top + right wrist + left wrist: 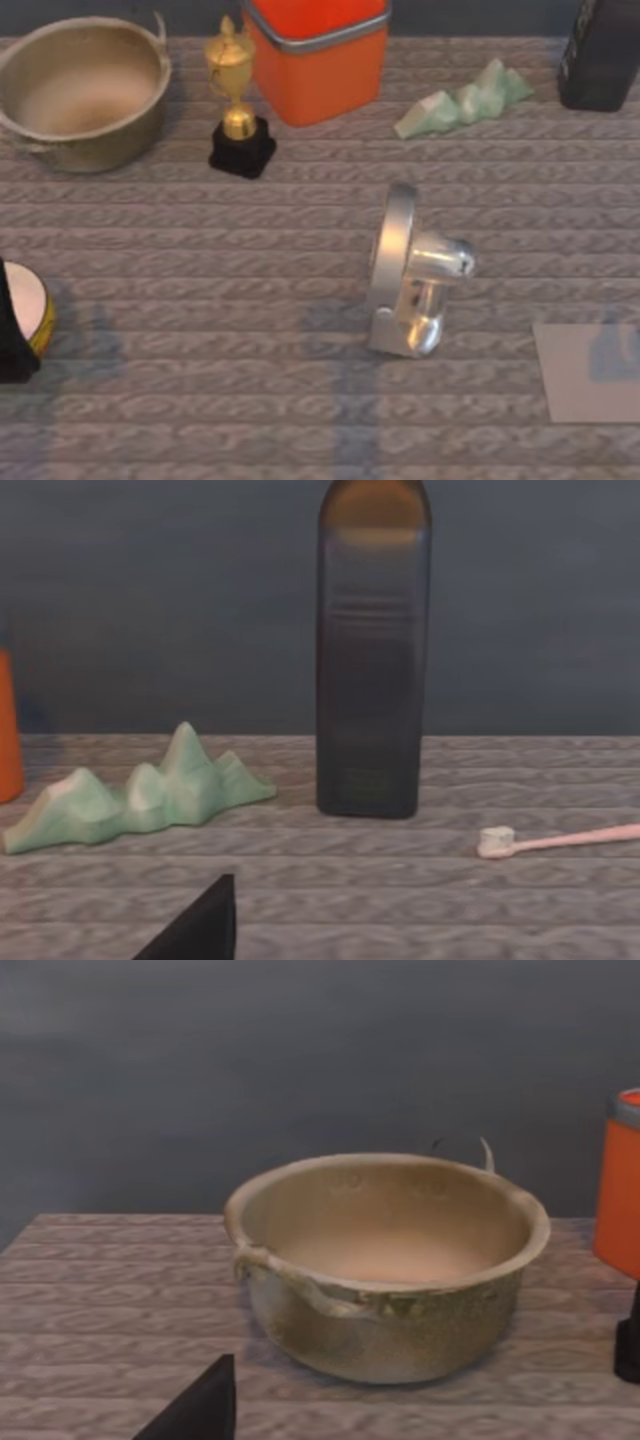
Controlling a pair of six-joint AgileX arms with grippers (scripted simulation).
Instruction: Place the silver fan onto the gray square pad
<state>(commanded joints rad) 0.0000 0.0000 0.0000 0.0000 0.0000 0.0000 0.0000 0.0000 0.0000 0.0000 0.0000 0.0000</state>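
The silver fan (410, 285) stands near the middle of the table, its thin ring head turned to the left and its motor bulge to the right. The gray square pad (590, 372) lies flat at the right edge, apart from the fan, with nothing on it. Neither arm shows in the top view; only faint shadows fall on the table. My left gripper (400, 1400) faces the pot, one dark fingertip (205, 1410) showing with bare table beside it. My right gripper (285, 920) faces the dark bottle, likewise open and holding nothing. Neither wrist view shows the fan or the pad.
A dull metal pot (80, 90) sits at the back left, beside a gold trophy (238, 100) and an orange container (318, 55). A green mountain-shaped piece (462, 100) and a dark bottle (600, 50) stand at the back right, a pink toothbrush (555, 840) near them. A black-and-yellow round object (20, 320) is at the left edge.
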